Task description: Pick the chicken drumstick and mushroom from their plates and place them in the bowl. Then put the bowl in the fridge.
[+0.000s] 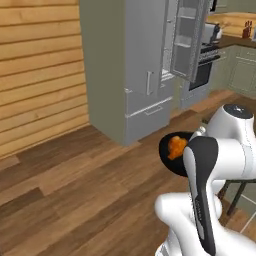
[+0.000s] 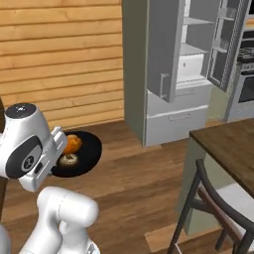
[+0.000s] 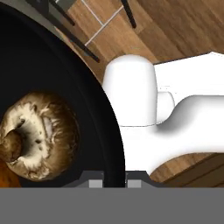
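At the hand view's bottom edge, the gripper (image 3: 115,181) is pinching the black bowl (image 3: 100,113) by its rim, jaws closed. Inside are lying the mushroom (image 3: 41,135) and chicken drumstick (image 2: 73,144). Farther off, upper right, the fridge (image 2: 163,64) is standing with its doors open.

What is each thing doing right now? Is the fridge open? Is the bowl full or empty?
Fridge: upper right door open, white shelves showing; left door also open, lower drawers shut.
Black bowl: held off the floor by its rim, holding food.
Chicken drumstick: lying in the bowl.
Mushroom: lying in the bowl, beside the drumstick.
Hand: shut on the bowl's rim.
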Robot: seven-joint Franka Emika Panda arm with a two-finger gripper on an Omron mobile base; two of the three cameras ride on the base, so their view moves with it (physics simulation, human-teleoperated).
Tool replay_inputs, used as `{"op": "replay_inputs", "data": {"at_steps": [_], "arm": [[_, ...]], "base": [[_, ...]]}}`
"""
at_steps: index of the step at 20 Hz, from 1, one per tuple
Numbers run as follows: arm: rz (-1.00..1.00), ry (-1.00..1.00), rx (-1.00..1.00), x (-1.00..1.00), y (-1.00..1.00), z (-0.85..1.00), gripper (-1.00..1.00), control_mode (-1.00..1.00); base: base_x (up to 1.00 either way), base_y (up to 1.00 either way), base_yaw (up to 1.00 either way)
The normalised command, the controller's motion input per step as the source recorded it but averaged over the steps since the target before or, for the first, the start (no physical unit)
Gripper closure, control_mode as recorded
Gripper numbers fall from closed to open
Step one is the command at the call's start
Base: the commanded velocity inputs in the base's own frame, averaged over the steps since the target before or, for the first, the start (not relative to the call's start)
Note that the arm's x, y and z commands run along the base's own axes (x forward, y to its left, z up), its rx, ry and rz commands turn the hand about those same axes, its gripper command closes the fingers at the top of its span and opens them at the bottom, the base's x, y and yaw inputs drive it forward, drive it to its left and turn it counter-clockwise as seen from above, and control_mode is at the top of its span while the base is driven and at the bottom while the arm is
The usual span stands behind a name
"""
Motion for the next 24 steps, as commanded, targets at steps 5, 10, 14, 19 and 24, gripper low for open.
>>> {"op": "replay_inputs", "data": {"at_steps": [5, 10, 14, 19, 24], "arm": [[0.0, 0.0, 0.0, 0.0, 0.0, 0.0, 1.0, 1.0], [0.0, 0.0, 0.0, 0.0, 0.0, 0.0, 1.0, 1.0], [0.0, 0.0, 0.0, 0.0, 0.0, 0.0, 1.0, 1.0], [0.0, 0.0, 0.0, 0.0, 0.0, 0.0, 1.0, 1.0], [0.0, 0.0, 0.0, 0.0, 0.0, 0.0, 1.0, 1.0]], "base": [[1.0, 0.68, -0.51], [1.0, 0.63, -0.54], [1.0, 0.52, -0.51], [1.0, 0.07, -0.51], [1.0, 0.0, -0.47]]}}
